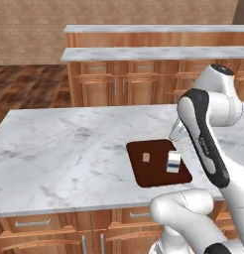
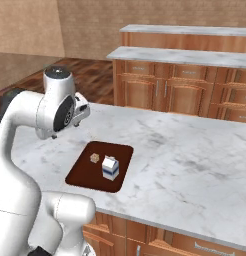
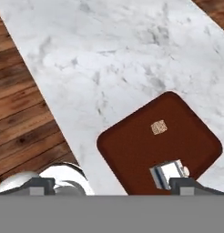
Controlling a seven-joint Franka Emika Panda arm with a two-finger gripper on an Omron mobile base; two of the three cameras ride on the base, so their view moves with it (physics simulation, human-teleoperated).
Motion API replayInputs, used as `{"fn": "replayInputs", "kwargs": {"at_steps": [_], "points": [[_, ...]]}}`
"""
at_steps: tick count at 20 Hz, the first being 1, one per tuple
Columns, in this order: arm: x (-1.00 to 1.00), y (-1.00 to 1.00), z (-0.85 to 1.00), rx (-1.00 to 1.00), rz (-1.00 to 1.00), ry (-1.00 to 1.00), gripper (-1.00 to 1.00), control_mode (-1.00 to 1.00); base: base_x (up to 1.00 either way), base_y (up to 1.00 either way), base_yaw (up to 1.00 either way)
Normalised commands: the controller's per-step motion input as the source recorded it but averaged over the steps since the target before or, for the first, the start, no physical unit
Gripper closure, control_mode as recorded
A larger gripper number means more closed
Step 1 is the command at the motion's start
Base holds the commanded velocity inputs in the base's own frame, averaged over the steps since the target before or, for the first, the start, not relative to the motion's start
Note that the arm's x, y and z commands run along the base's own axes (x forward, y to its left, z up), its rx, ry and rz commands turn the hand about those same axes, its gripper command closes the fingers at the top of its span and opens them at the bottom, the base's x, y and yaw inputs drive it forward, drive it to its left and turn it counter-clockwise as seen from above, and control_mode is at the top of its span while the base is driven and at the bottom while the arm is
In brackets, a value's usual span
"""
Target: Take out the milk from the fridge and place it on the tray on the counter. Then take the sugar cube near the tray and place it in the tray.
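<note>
From the left base view, one milk carton (image 1: 173, 162) and one sugar cube (image 1: 146, 157) sit on the single brown tray (image 1: 144, 176) on the desk (image 1: 64, 154); the right base view shows the same pair, carton (image 2: 110, 167) upright, light and stiff, best pinched across its flat sides; the hand view puts both below the jaws (image 3: 111, 185), which are spread wide and empty.

The marble surface (image 2: 195, 160) tops brown wooden cabinets. A dark brown tray (image 2: 82, 175) lies flat on it near the front edge, with bare marble on all its sides.
</note>
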Motion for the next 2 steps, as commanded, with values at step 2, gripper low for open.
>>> {"fn": "replayInputs", "kwargs": {"at_steps": [2], "points": [[-1.0, 0.0, 0.77, 0.07, 0.0, -0.07, -1.0, -1.0, 0.0, 0.0, 0.0]]}}
